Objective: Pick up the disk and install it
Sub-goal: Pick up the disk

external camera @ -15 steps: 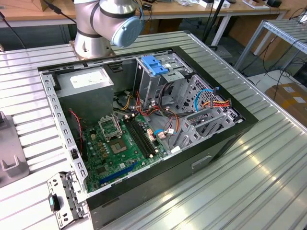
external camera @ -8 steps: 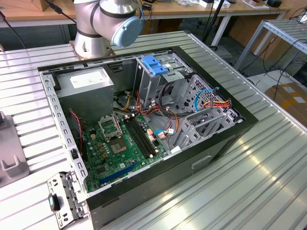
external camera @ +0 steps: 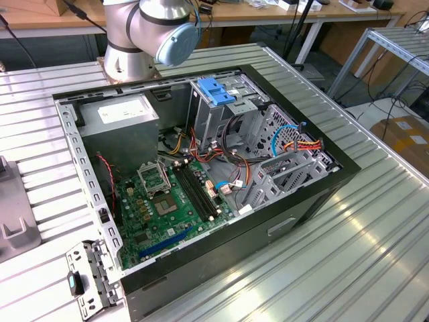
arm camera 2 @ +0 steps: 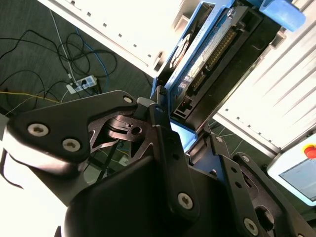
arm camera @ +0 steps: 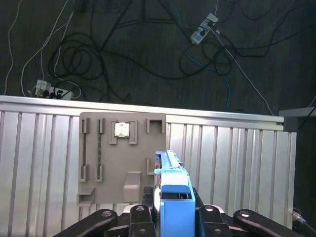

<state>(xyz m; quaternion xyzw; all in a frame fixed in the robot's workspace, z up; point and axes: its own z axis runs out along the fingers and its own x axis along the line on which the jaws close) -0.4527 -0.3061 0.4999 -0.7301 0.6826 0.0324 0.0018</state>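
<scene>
The disk (arm camera: 174, 195) sits clamped between the fingers of the gripper (arm camera: 174, 210), seen edge-on in the first wrist view with its light-blue carrier facing the camera and the dark linkage closing in on both sides. In the second wrist view the disk (arm camera 2: 207, 54) shows its grey metal body, connector row and blue frame reaching away from the gripper (arm camera 2: 190, 138), whose black fingers (arm camera 2: 163, 131) press against its near end. It is held in the air, touching nothing but the gripper. Beyond it in the first wrist view lies a grey plastic fixture plate (arm camera: 113, 163), flat on the ribbed aluminium table (arm camera: 39, 163), with loose cables (arm camera: 98, 54) and a power strip (arm camera: 54, 91) on the dark floor past the table's edge. A pale device with a red button (arm camera 2: 301, 168) shows in the second wrist view. In the exterior view the arm (external camera: 151, 30) rises at the table's far side behind the open computer case (external camera: 315, 194), which lies on its side. Inside it are the green motherboard (external camera: 167, 201), the power supply (external camera: 120, 117) and the metal drive cage (external camera: 231, 124), topped by a bright-blue latch (external camera: 216, 90).
</scene>
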